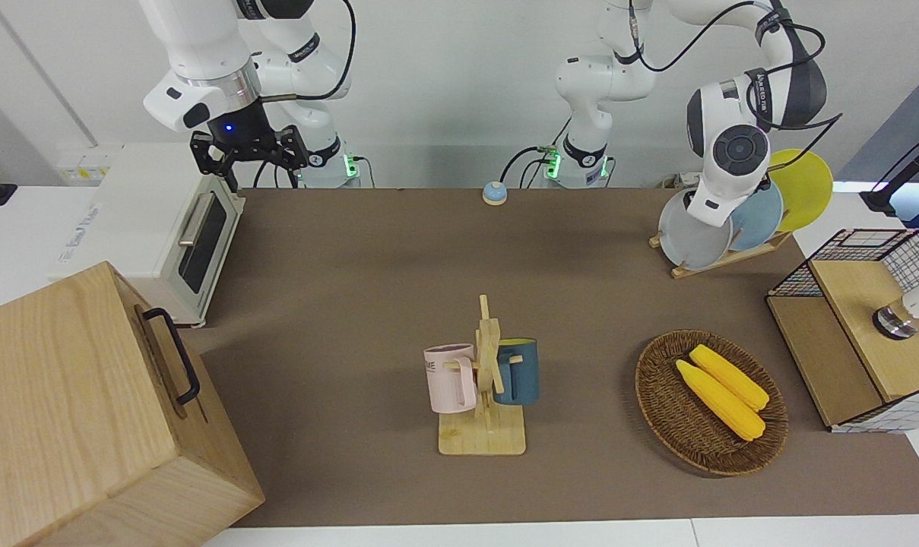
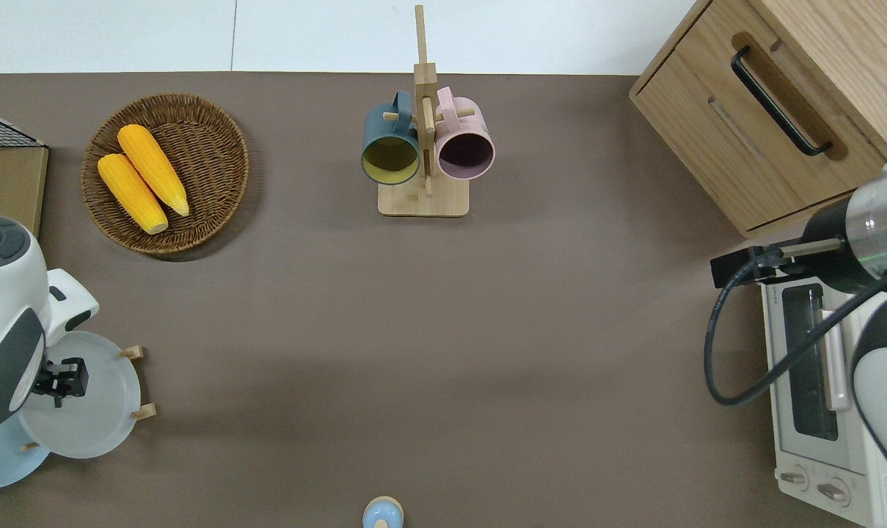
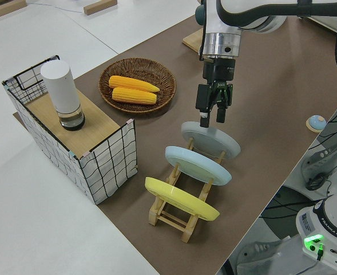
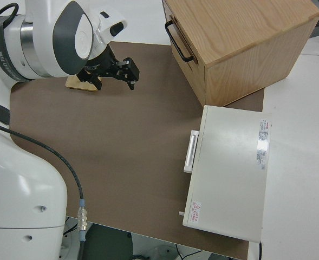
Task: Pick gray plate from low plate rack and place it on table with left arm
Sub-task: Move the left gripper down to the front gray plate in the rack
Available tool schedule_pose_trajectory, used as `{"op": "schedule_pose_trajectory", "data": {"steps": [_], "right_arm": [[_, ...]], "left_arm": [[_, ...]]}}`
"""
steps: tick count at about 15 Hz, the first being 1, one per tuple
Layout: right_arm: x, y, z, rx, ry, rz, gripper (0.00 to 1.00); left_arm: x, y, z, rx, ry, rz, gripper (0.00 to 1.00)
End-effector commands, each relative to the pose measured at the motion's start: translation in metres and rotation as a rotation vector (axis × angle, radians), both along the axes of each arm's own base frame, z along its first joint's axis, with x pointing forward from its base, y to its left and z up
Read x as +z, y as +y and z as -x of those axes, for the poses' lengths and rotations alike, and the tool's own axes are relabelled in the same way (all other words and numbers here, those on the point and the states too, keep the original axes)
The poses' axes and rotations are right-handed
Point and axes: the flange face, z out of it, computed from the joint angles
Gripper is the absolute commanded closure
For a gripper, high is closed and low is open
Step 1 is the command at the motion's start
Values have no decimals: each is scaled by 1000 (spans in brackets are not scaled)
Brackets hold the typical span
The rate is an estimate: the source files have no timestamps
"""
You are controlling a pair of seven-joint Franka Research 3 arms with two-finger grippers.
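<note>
A plain, evenly lit workroom with white walls and white surfaces around a brown-matted counter.

A pale wall [image 1: 444, 83] runs along the robots' end of the room, with a white ledge [image 1: 459, 163] at its foot. The counter [image 1: 398, 273] has white edges that show past the brown mat. At the right arm's end stand a wooden drawer cabinet [image 1: 87, 410] with a black handle and, nearer to the robots, a white toaster oven [image 1: 178, 235]. At the left arm's end sits a wire-framed wooden shelf box [image 1: 858, 327] carrying a white cylinder [image 3: 62, 91]. Two wooden blocks [image 3: 99, 7] lie on the white surface past the counter's long edge opposite the robots. Shadows are soft.
</note>
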Motion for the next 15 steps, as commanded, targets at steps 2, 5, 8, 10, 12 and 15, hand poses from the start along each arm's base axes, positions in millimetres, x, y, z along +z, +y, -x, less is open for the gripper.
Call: {"op": "schedule_pose_trajectory", "data": {"steps": [2,5,8,10,12,15], "right_arm": [[4,-1,2,-14,4,2,17],[4,-1,2,-14,2,2,17],[4,-1,2,-14,2,3,17],[4,-1,2,-14,2,3,17],[4,-1,2,-14,2,3,17],[4,-1,2,-14,2,2,17]], "left_arm": [[-7,12,7,1,-12,-14,17],[-12,17,5,9,-17,-12,32],[-22,18,7,13,-11,-11,38],[-31,16,5,26,-14,-17,96],[-38,20,6,34,-26,-9,286],[-38,21,6,42,-31,-8,710]]}}
